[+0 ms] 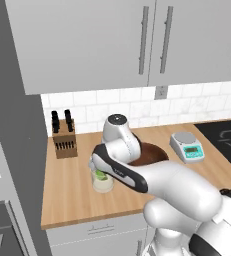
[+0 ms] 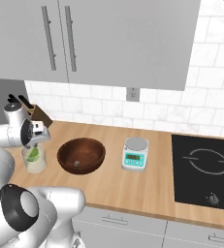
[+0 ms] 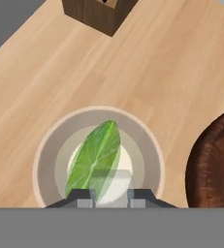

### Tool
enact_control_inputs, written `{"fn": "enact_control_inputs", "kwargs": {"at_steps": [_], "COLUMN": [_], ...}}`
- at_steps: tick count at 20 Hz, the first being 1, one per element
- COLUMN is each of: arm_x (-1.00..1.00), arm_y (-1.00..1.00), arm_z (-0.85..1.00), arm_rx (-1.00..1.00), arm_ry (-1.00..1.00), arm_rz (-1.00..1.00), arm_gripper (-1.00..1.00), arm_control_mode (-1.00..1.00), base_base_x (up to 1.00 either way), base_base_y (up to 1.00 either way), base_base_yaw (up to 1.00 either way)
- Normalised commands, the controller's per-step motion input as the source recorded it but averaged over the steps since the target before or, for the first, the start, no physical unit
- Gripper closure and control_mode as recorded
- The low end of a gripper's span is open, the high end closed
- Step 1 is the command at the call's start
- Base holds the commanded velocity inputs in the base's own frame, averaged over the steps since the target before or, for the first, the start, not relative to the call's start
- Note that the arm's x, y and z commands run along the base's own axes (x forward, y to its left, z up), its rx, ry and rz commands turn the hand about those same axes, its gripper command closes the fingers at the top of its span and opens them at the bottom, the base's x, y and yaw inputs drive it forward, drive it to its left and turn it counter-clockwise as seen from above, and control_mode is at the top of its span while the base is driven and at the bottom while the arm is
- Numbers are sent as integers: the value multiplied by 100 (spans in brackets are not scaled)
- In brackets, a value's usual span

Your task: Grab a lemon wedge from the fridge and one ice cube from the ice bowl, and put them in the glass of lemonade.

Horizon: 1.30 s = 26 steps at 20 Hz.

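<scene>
Nearest the camera base, the white arm reaches forward and down over the front part of the wooden table [image 2: 133, 189], ending at the tool [image 3: 111, 196], which hangs directly above the glass of lemonade [image 1: 103, 181]. In the hand view its two dark fingertips [image 3: 82, 196] stand close together, clenched on a pale translucent ice cube [image 3: 111, 180] pinched between them, right over the mouth of the glass. Inside the glass lies the lemon wedge [image 3: 95, 159], a green-yellow slice stretching across the pale liquid, with its pointed end toward the far rim; from the right base view it shows as a green patch [image 2: 34, 154] through the clear wall. Just beside the glass, on the side toward the stove, sits the ice bowl [image 2: 81, 155], round and dark brown, with one small pale cube visible on its bottom. Further along the table stands a small white kitchen scale [image 2: 135, 153], and beyond that a black cooktop [image 2: 204, 167] set into the surface. Behind the glass, near the tiled wall, stands a wooden knife block [image 1: 64, 139] with dark handles. Grey wall cabinets [image 1: 112, 40] hang above.
</scene>
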Motion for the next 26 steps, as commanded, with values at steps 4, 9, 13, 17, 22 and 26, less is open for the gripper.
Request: {"fn": "enact_control_inputs", "kwargs": {"at_steps": [4, 9, 13, 17, 22, 26], "arm_x": [4, 0, 0, 0, 0, 0], "arm_y": [0, 0, 0, 0, 0, 0], "arm_z": [-17, 0, 0, 0, 0, 1], "arm_rx": [0, 0, 0, 0, 0, 0], "arm_ry": [0, 0, 0, 0, 0, 0], "arm_rz": [0, 0, 0, 0, 0, 0], "arm_gripper": [100, -100, -100, -100, -100, -100], "arm_control_mode": [-100, -100, -100, -100, -100, -100], "base_base_x": [0, 0, 0, 0, 0, 0], "base_base_y": [0, 0, 0, 0, 0, 0], "base_base_yaw": [0, 0, 0, 0, 0, 0]}}
